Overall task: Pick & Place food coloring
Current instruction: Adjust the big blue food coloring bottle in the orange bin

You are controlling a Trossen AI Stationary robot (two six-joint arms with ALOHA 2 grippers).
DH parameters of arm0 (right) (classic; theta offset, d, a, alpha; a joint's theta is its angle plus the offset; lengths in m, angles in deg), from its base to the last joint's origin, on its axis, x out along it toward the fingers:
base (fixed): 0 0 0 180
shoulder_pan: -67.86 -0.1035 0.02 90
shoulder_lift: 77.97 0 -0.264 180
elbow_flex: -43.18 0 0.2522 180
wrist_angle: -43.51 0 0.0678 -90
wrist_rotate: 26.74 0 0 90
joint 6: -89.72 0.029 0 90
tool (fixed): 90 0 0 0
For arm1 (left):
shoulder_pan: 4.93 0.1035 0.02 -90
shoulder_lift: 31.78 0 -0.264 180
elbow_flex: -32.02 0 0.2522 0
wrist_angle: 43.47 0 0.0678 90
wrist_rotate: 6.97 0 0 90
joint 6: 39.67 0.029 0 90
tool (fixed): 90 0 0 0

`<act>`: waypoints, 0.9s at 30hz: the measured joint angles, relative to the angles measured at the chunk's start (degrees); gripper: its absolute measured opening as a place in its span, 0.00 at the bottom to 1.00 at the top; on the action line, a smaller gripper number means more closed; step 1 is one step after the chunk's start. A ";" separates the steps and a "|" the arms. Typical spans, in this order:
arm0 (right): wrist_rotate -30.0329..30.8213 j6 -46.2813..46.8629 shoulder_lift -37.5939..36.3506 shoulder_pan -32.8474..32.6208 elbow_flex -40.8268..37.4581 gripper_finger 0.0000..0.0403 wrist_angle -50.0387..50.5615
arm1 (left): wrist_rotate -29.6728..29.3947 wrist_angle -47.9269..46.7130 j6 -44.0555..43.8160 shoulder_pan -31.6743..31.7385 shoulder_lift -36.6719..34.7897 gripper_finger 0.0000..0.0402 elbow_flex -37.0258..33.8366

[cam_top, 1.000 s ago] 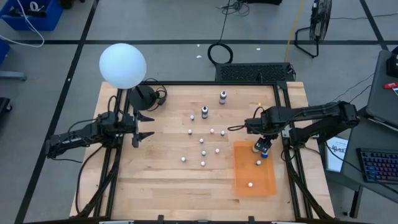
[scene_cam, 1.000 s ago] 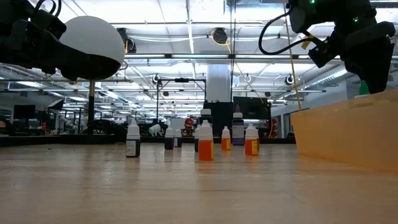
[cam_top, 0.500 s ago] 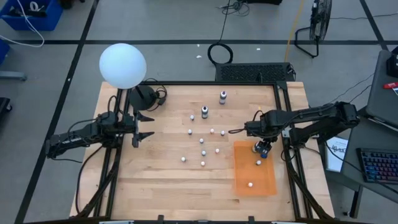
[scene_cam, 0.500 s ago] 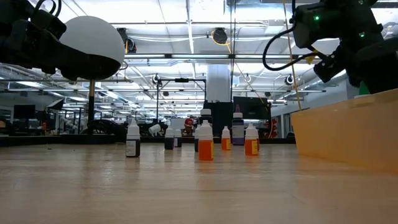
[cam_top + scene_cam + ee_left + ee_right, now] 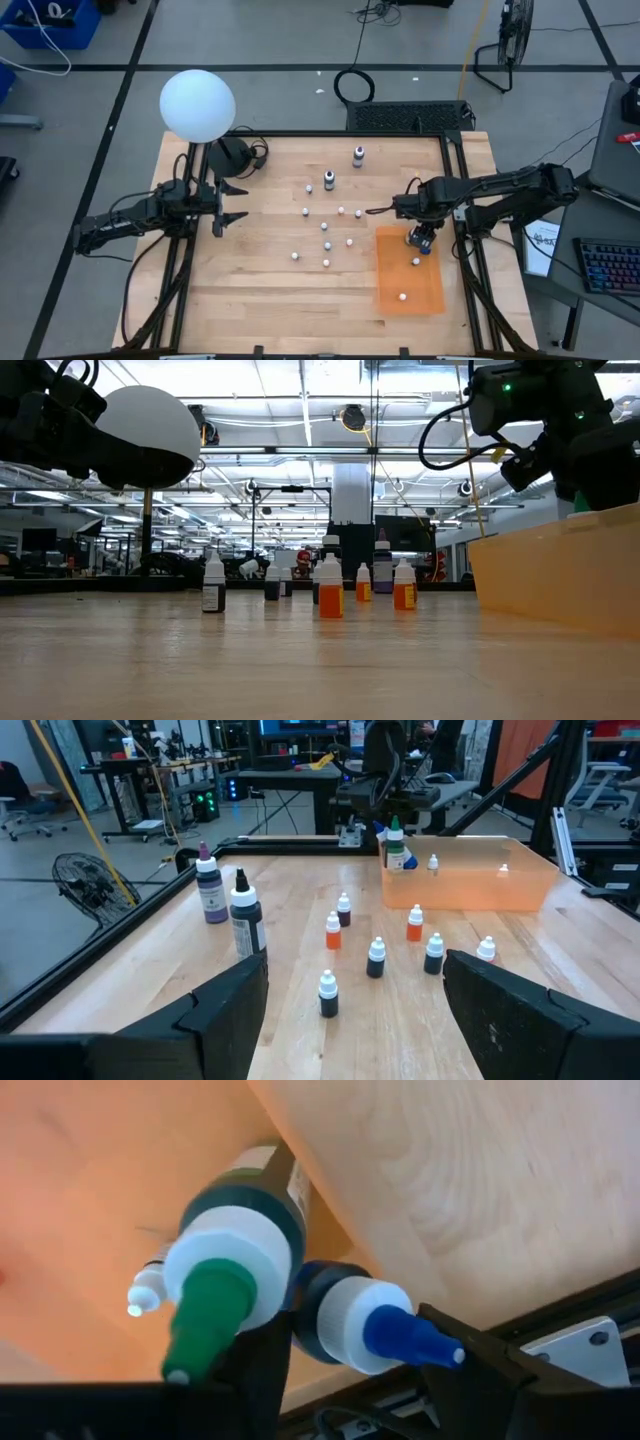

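Observation:
Several small food coloring bottles (image 5: 326, 236) stand upright on the wooden table's middle, with two larger dark ones (image 5: 328, 181) toward the far edge. Two tiny bottles (image 5: 416, 262) stand in the orange tray (image 5: 395, 280). My right gripper (image 5: 418, 240) hangs over the tray's far right corner, closing on a blue-topped bottle (image 5: 345, 1315). A bigger green-topped bottle (image 5: 235, 1270) sits right beside it, outside one finger; it also shows in the left wrist view (image 5: 395, 845). My left gripper (image 5: 232, 205) waits open at the table's left side. My right gripper comes from above, pointing down, with the blue-topped bottle between its two fingers (image 5: 268, 1350). They are closing on it at the dark shoulder under the white collar (image 5: 318, 1312). The bottle sits tilted, its blue tip toward the other finger (image 5: 470, 1365). Its base is hidden.
The tray's translucent orange walls (image 5: 560, 570) rise above the table top. A black frame rail (image 5: 560, 1350) runs just past the tray's right side. A white globe lamp (image 5: 197, 104) stands at the far left corner. Bare wood lies along the near edge.
My right gripper has sunk slightly over the tray's far right corner, closing on the blue-topped bottle. The left arm and the bottles on the table have kept still.

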State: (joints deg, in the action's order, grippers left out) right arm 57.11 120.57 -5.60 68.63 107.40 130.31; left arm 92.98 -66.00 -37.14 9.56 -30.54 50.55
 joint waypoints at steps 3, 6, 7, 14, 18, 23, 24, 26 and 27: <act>-0.11 -0.64 -0.03 0.02 0.08 0.40 -0.26 | 0.00 0.00 0.01 0.01 0.00 0.74 -0.02; -0.23 -1.47 -0.04 0.00 0.11 0.32 -0.28 | 0.02 0.00 -0.01 0.01 0.00 0.74 -0.02; -0.13 -1.73 -0.02 -0.01 0.08 0.30 -0.19 | 0.02 0.00 -0.01 0.01 0.00 0.74 -0.02; 0.37 -2.21 0.02 -0.02 -0.07 0.25 0.24 | 0.01 0.00 -0.01 0.00 -0.01 0.74 -0.01; 1.90 -2.63 0.02 -0.01 -0.04 0.25 0.35 | 0.02 0.00 -0.01 0.01 0.00 0.74 0.00; 4.77 -1.76 0.01 -0.47 0.68 0.25 0.31 | 0.02 0.00 -0.01 -0.01 0.00 0.74 -0.02; 5.90 -1.73 -0.12 -0.72 0.90 0.25 0.04 | 0.01 0.00 -0.01 0.01 0.00 0.74 -0.01; 7.67 -1.72 -0.51 -1.34 1.36 0.25 -0.82 | 0.01 0.00 -0.01 0.01 -0.01 0.74 -0.01; 8.21 -1.65 -0.77 -1.61 1.56 0.25 -1.70 | 0.00 0.00 -0.01 -0.01 -0.02 0.74 -0.02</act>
State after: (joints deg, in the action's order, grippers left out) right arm 65.32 118.92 -6.36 67.03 108.96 128.62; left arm 92.99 -66.00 -37.15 9.55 -30.56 50.53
